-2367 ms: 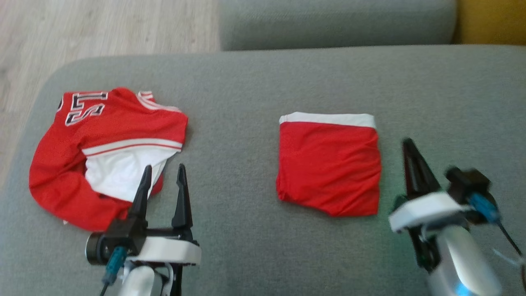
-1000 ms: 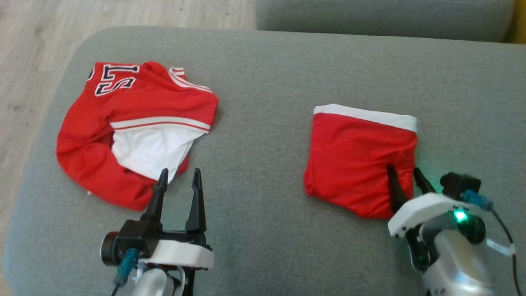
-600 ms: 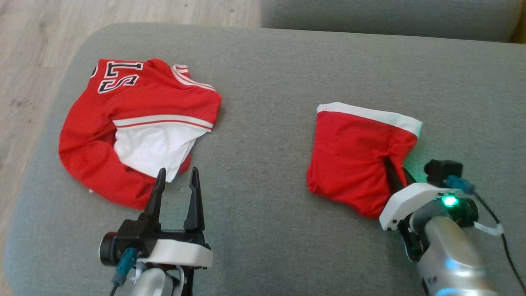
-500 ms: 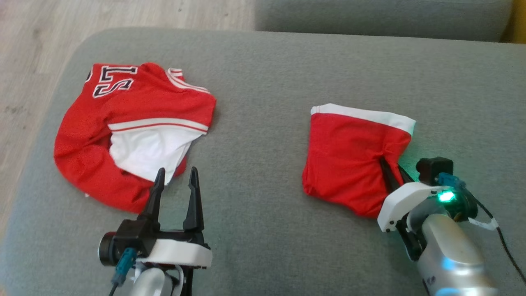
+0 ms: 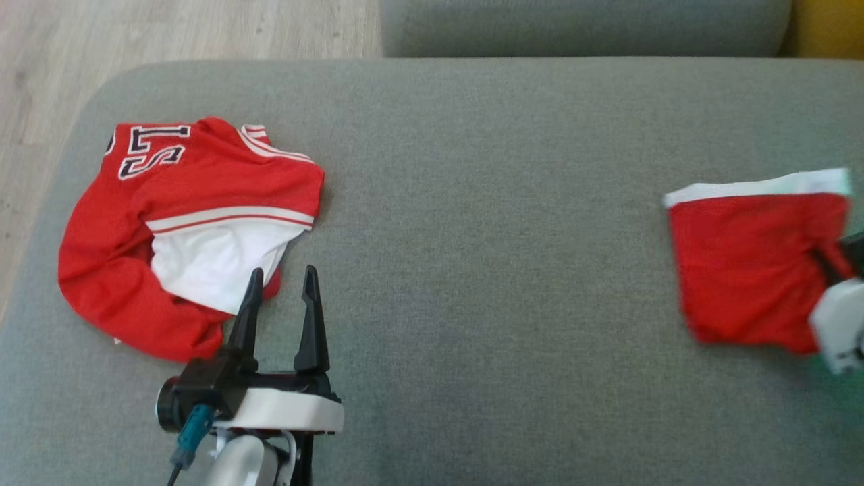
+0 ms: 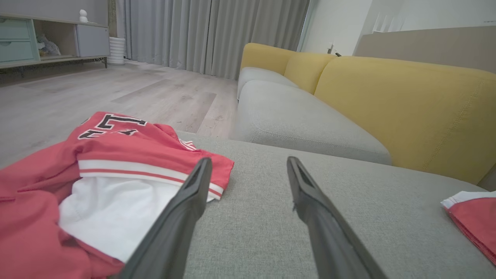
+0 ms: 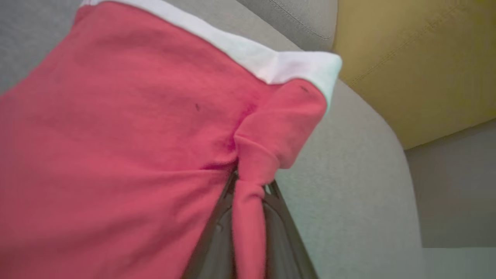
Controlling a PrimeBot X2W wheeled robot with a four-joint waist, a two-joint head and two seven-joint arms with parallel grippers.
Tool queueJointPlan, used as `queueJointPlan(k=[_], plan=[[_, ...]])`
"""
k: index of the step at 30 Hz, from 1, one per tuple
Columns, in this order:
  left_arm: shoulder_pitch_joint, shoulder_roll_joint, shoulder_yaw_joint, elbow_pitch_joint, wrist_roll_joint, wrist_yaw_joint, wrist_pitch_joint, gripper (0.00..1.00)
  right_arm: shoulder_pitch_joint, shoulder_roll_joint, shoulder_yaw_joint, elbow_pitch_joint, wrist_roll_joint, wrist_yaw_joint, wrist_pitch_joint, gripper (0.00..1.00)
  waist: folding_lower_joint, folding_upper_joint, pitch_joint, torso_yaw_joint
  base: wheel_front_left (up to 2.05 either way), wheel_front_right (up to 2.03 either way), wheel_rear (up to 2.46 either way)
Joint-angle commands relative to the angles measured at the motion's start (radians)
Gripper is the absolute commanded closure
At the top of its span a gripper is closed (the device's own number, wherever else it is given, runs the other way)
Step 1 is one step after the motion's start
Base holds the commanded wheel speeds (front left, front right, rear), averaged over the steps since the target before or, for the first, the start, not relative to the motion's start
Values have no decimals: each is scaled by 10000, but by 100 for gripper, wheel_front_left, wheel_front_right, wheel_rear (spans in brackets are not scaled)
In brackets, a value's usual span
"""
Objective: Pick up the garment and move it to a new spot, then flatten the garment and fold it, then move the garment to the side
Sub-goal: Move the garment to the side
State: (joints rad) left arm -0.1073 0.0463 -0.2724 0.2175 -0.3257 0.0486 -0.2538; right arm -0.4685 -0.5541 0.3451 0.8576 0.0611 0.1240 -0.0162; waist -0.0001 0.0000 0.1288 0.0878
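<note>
Head view first: the folded red garment (image 5: 749,270) sits way over on the right of the grey cushion (image 5: 486,236), its white band (image 5: 756,187) on the far side, and the right gripper (image 5: 822,256) has its fingers pinched together on a bit of cloth at the garment's right side, though it's blurry there. My worry is that one small pinch carrying a whole folded stack means the lower layers could lag and the fold could fall open. There's loads of bare cushion between it and the red jersey (image 5: 182,229) on the left, so the middle is free room. The wood floor (image 5: 169,27) starts just past the rounded left corner. Left wrist view: the left gripper (image 6: 248,159) has its fingers wide apart with nothing between them, one tip right over the jersey (image 6: 116,155) hem, so any forward nudge could snag it. A corner of the folded red garment (image 6: 472,217) shows well apart at the right, with the yellow backrest (image 6: 407,97) beyond. Right wrist view: the right gripper (image 7: 252,181) is clamped on a twisted ridge of red cloth, and creases pull toward it. The cushion's curved edge (image 7: 368,155) is near on that side, so pushing further that way risks the garment sliding off
</note>
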Motion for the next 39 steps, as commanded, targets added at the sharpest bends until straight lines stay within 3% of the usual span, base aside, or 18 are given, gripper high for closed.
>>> queueJointPlan(k=[1,5,11,17,23,24,25,26,33,39], plan=[[-435,39,347,-366,53,-68,-80,0,-405,-729,276,-61,-157,67,15,100,1,0,185,75,0,0,0],[-582,39,382,-396,96,-113,-80,0,-751,-1543,38,463,-366,67,47,100,1,0,535,226,0,0,0],[-706,39,411,-349,206,-178,-80,0,-1090,-1928,-825,1142,-882,67,57,100,1,0,831,390,0,0,0],[-791,39,463,-368,236,-187,-80,0,-1207,-1920,-2043,1573,-1642,67,192,100,1,0,1023,437,0,0,0],[-784,39,458,-300,281,-173,-80,0,-1101,-1425,-3050,1527,-2258,67,186,100,1,0,915,284,0,0,0],[-776,39,467,-280,292,-176,-80,0,-1101,-1309,-3209,1428,-2353,67,122,73,1,0,863,245,0,0,0],[-768,39,476,-261,303,-181,-80,0,-1083,-1205,-3348,1336,-2469,67,87,12,1,0,813,208,0,0,0],[-758,39,488,-248,313,-186,-80,0,-1071,-1076,-3510,1276,-2545,67,109,0,1,0,743,164,0,0,0],[-528,39,577,-160,321,-220,-80,0,-1038,108,-4565,395,-2826,67,-205,0,1,0,-18,-117,0,0,0],[-204,39,653,-172,374,-198,-80,0,-964,2054,-5623,-1201,-2751,67,-831,0,1,0,-748,-254,0,0,0]])
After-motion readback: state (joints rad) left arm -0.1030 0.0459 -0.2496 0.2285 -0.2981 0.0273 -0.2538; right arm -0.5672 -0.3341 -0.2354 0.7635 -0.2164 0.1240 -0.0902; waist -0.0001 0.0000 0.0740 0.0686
